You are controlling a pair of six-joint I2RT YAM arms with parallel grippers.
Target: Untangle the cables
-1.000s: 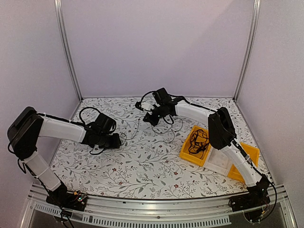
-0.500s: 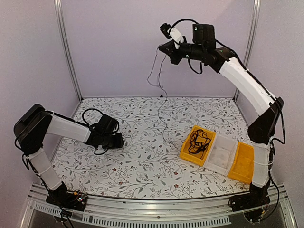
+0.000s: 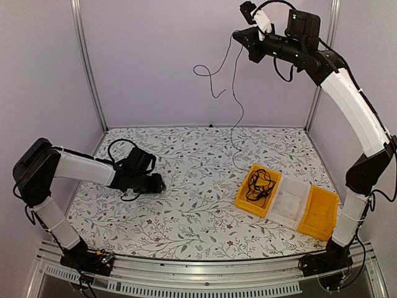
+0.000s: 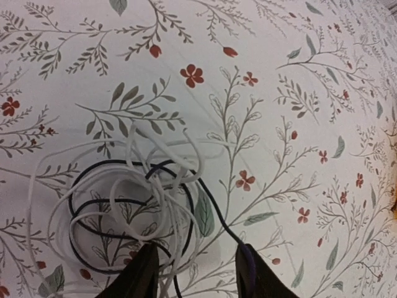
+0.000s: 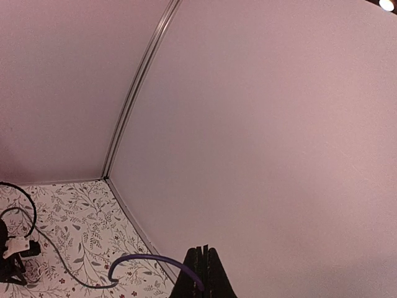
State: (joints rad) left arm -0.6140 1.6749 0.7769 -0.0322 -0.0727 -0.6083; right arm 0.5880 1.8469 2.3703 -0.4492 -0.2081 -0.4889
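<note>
My right fingers, pinched shut high up, hold one black cable hanging straight down toward the tabletop, while my open left fingers sit low, the white-and-black tangle just ahead of them.

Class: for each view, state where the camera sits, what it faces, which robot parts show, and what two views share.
Top external: high behind the robot, facing the table; both arms show.
Left wrist: on left hand, facing down at tangled cables; fingers show.
Right wrist: on raised right hand, facing the wall; shut fingers show.
Shared: top and right wrist show the dangling cable.
</note>
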